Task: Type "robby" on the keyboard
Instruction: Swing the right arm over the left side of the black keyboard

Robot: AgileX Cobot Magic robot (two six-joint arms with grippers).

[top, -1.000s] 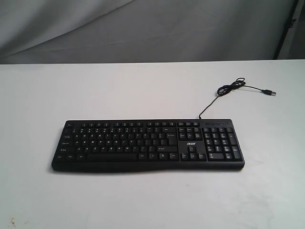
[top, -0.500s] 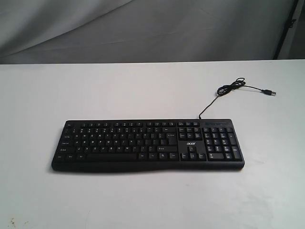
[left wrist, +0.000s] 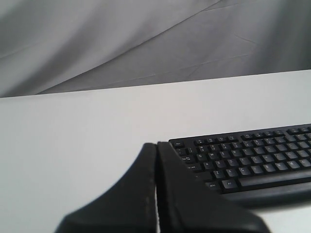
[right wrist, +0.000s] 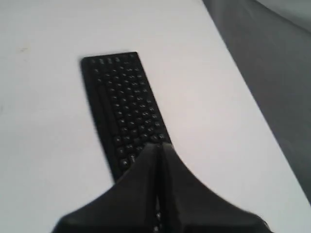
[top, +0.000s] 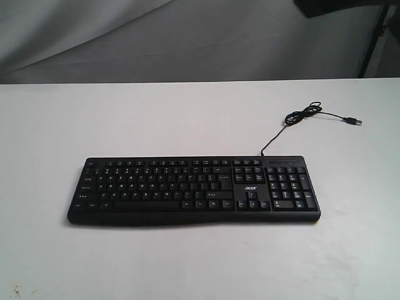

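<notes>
The black acer keyboard (top: 194, 187) lies flat on the white table, its number pad toward the right. Its thin cable (top: 304, 115) coils away behind it and ends in a loose USB plug. In the left wrist view my left gripper (left wrist: 156, 145) is shut and empty, with the keyboard's (left wrist: 248, 155) left end just past its tips. In the right wrist view my right gripper (right wrist: 160, 145) is shut and empty, high over one end of the keyboard (right wrist: 124, 104). In the exterior view only a dark piece of the right arm (top: 340, 6) shows at the top right corner.
A grey cloth backdrop (top: 187, 37) hangs behind the table. The white table (top: 187, 119) spreads wide on every side of the keyboard. A dark stand leg (top: 375, 37) rises at the far right.
A dark piece of the right arm has come into the top right corner of the exterior view. The keyboard and its cable have not moved.
</notes>
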